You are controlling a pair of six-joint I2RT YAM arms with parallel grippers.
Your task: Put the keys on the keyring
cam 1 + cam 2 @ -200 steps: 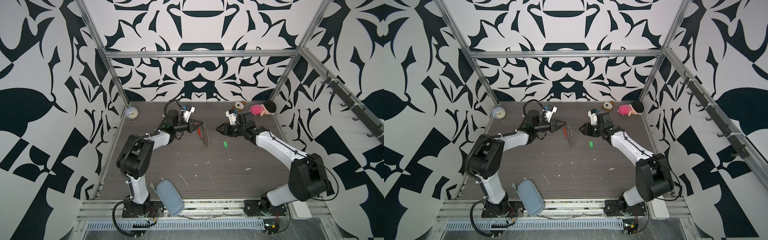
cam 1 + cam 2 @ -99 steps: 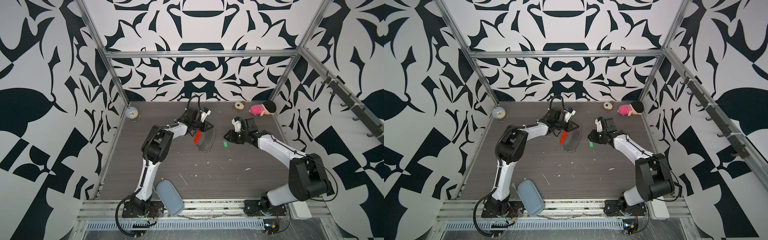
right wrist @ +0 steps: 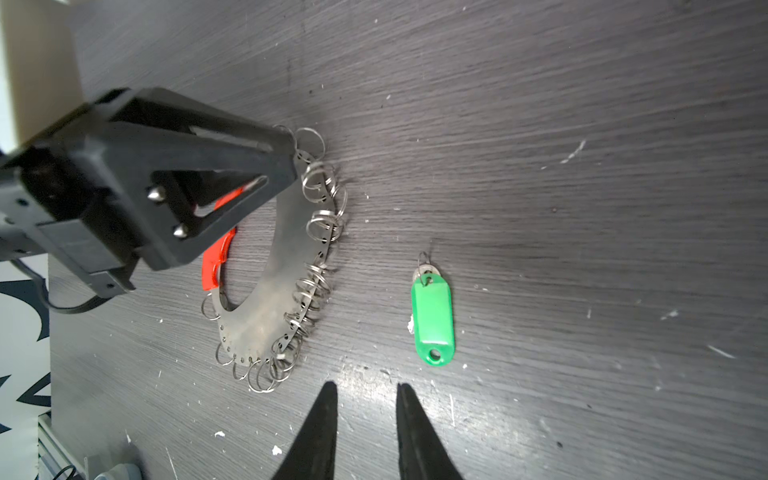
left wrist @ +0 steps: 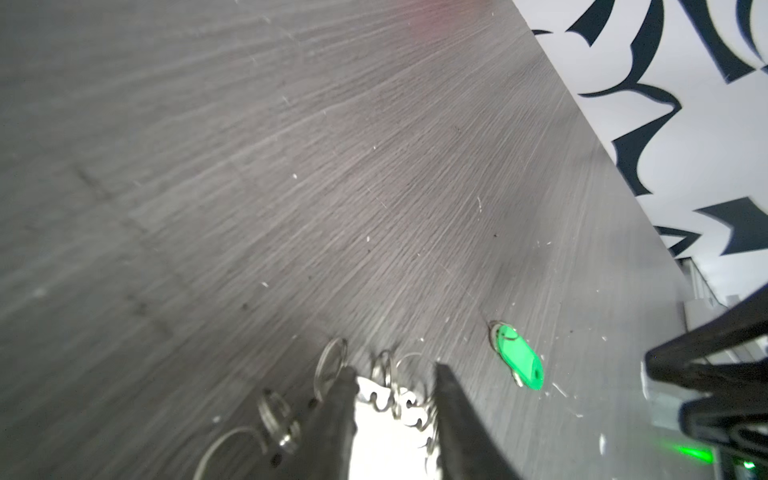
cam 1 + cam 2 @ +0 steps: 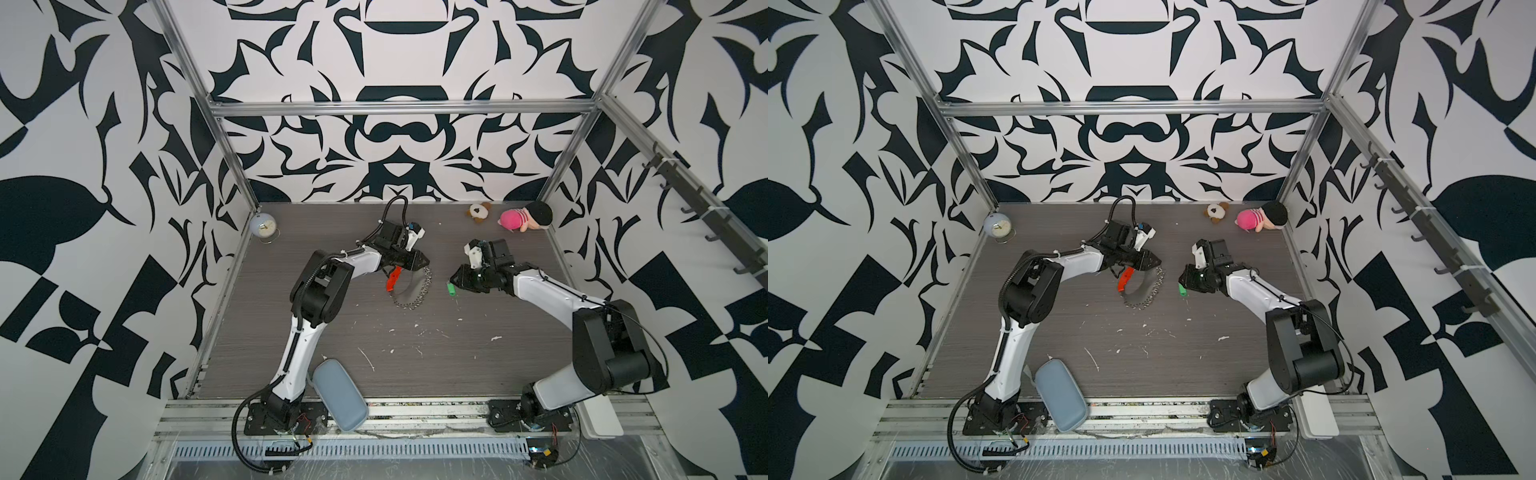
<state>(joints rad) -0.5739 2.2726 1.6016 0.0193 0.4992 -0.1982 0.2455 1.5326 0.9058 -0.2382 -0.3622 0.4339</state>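
1. Near the centre of both top views, the keyring lies flat on the table. The green-tagged key lies just right of it, not touching.
2. Over the keyring's upper end sits the left gripper; its wrist view shows spread jaws straddling the metal plate.
3. The right wrist view shows the right gripper with jaws parted and empty, and the silver key above the tag.
4. Dark wood-grain surface, white-flecked; black-and-white patterned walls; alarm clock upper left.
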